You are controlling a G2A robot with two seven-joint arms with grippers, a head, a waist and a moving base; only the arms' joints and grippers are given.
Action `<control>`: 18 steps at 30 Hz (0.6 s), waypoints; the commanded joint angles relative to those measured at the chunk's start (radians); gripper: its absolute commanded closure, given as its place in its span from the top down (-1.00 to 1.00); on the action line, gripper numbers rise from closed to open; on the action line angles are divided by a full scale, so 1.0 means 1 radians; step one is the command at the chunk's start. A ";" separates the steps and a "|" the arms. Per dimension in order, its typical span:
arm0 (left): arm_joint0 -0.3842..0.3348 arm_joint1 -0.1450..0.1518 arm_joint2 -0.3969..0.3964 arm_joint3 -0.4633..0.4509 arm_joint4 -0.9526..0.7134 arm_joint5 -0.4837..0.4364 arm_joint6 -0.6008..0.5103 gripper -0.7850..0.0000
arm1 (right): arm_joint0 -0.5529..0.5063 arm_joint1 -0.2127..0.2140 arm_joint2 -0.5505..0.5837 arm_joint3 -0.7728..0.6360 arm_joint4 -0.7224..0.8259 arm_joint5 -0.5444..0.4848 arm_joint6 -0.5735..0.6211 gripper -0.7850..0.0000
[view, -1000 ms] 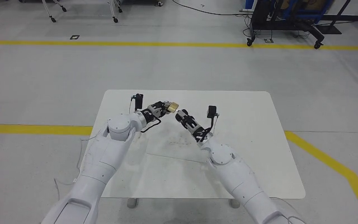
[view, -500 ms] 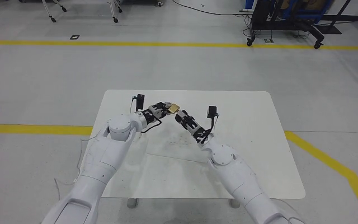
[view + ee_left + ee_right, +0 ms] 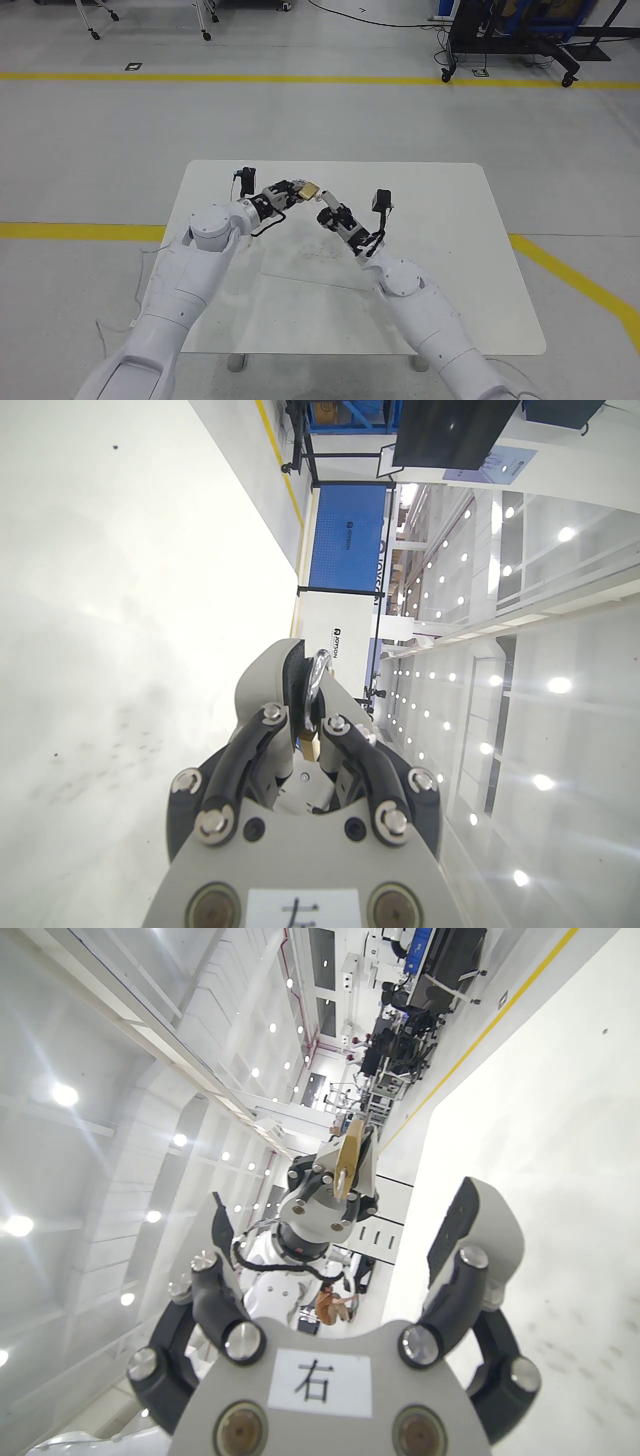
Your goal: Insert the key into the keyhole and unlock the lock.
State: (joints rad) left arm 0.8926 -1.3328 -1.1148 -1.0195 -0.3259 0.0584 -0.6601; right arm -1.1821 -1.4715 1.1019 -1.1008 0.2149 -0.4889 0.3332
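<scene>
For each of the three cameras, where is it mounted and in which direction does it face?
Top view: above the arms, looking down at the table; both arms show.
Left wrist view: on the left wrist, looking along the left gripper, shut on the lock, out over the table.
Right wrist view: on the right wrist, looking past the open right gripper at the left gripper.
Shared: all three show the lock.

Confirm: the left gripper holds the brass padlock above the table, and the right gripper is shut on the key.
Wrong on the right gripper: the right wrist view shows it open and empty. The left gripper does hold the brass padlock above the table.
</scene>
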 commanded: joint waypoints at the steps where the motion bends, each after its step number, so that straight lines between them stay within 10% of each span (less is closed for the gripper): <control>1: 0.000 0.001 -0.002 -0.002 0.006 -0.026 -0.013 -1.00 | -0.017 0.012 0.038 -0.027 0.071 0.022 0.093 0.35; 7: 0.001 0.004 -0.001 -0.006 0.031 -0.056 -0.022 -1.00 | -0.049 0.034 0.098 -0.079 0.128 0.096 0.222 -0.75; 18: 0.002 0.006 0.014 -0.030 0.095 -0.042 -0.009 -1.00 | -0.053 0.042 0.050 -0.104 -0.180 0.075 0.075 -0.69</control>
State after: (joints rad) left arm 0.8940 -1.3270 -1.0997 -1.0481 -0.2304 0.0158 -0.6695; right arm -1.2349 -1.4298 1.1528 -1.2051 0.0323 -0.4083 0.4148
